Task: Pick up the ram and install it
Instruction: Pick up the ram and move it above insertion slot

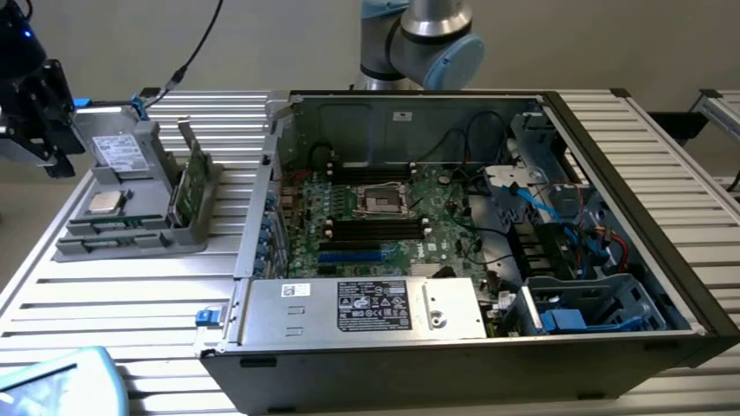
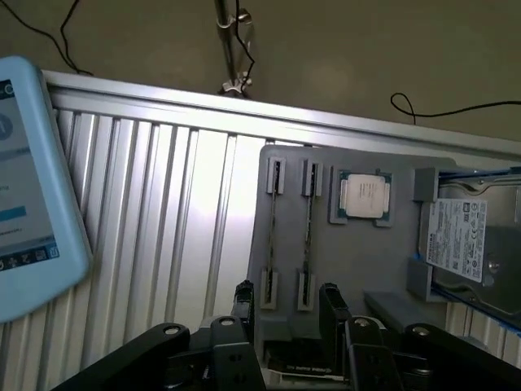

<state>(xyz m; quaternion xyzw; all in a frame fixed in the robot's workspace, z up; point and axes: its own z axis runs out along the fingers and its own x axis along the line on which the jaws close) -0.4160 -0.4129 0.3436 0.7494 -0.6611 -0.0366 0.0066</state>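
Two ram sticks [image 2: 273, 228] [image 2: 308, 228] stand on edge in parallel slots of a grey holder tray [image 2: 358, 269]. In the exterior view the same ram [image 1: 104, 228] lies at the near end of that tray [image 1: 81, 251]. My gripper [image 2: 286, 305] hovers above the tray's edge. Its black fingers [image 2: 244, 303] are open with nothing between them, and they line up roughly with the two sticks. The exterior view shows the gripper [image 1: 47, 139] high at the far left, beside the tray. The open computer case [image 1: 647, 286] holds the motherboard with black memory slots [image 1: 370, 228].
On the tray also sit a square silver processor [image 2: 364, 197] and a grey drive [image 2: 464, 244]. A green board [image 1: 187, 186] stands upright along the tray's case side. A light-blue tablet [image 2: 32, 187] lies on the ribbed table. Cables and a drive cage [image 1: 578, 303] crowd the case's right.
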